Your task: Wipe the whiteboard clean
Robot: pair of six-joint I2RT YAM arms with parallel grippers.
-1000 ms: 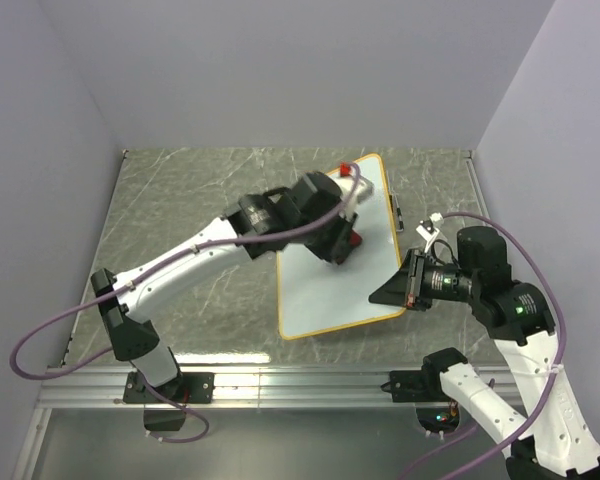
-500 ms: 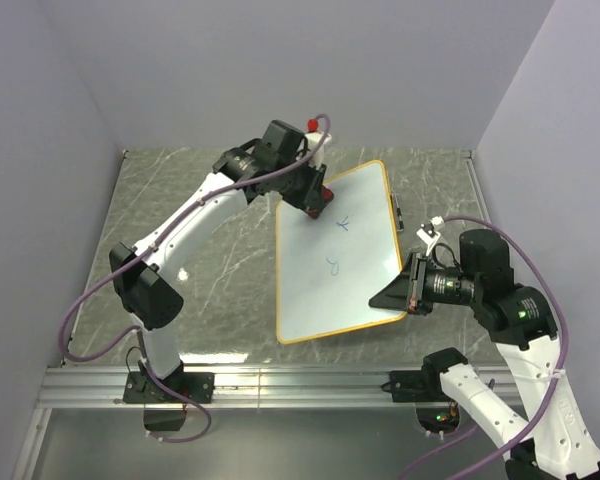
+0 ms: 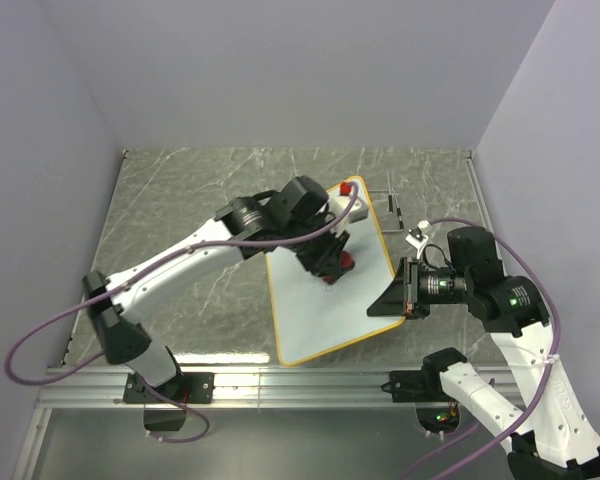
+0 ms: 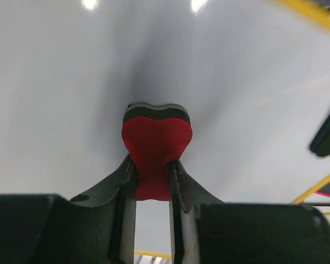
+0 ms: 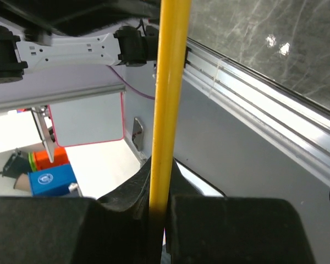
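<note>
swept back from the far corner, the left gripper (image 3: 330, 268) presses its pinched red eraser (image 4: 157, 137) mid-board; the whiteboard (image 3: 315, 315) is held skewed above the table (image 3: 180, 200), the right gripper (image 3: 392, 298) clamped on its yellow rim, apparently to steady it.

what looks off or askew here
The whiteboard is held crooked to the table's edges, its yellow rim pinched in the right end effector. The red eraser, squeezed in the left end effector, bulges out of shape against the board.
</note>
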